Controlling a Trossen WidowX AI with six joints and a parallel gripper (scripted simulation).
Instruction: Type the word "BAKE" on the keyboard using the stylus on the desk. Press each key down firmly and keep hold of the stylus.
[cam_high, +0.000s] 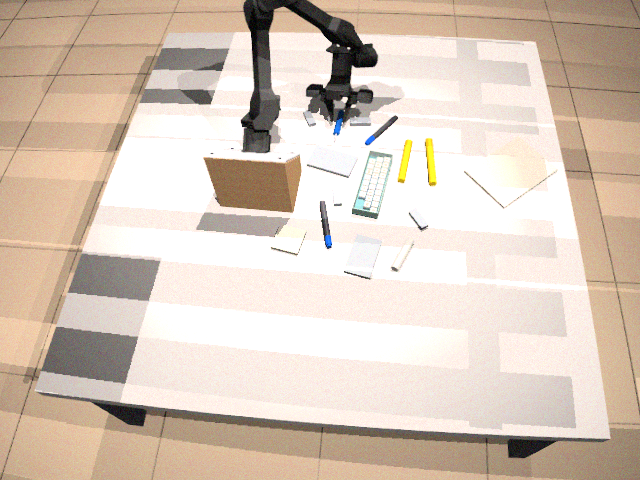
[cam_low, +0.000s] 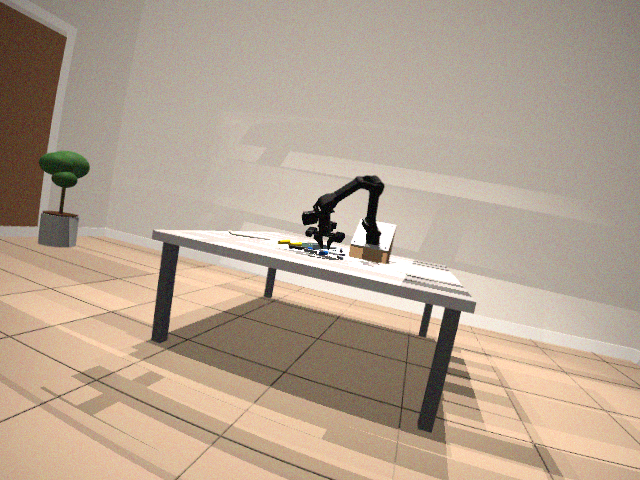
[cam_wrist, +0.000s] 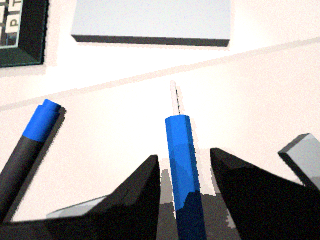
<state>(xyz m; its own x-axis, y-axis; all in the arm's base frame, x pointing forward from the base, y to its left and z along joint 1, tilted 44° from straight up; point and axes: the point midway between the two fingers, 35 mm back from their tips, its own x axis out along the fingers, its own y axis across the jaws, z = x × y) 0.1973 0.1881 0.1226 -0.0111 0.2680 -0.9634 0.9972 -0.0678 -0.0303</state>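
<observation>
The blue stylus (cam_high: 337, 127) (cam_wrist: 180, 131) with a thin pale tip lies on the desk, its tip toward the top of the wrist view. My gripper (cam_high: 338, 118) (cam_low: 324, 246) (cam_wrist: 184, 158) is low over the desk, partly open, with one finger on each side of the stylus. A gap shows between the stylus and each fingertip, and its rear end is hidden. The green keyboard (cam_high: 365, 212) (cam_wrist: 32, 42) with pale letter keys lies apart from the gripper; only its corner shows in the wrist view.
A grey pad (cam_high: 332, 160) (cam_wrist: 150, 20) lies beyond the stylus tip. A black pen with a blue end (cam_high: 381, 130) (cam_wrist: 42, 122) and small grey blocks (cam_high: 309, 118) (cam_high: 360, 121) lie beside the gripper. Two yellow sticks (cam_high: 405, 161) (cam_high: 431, 161) lie beyond the keyboard. A brown box (cam_high: 253, 183) stands by the arm's base.
</observation>
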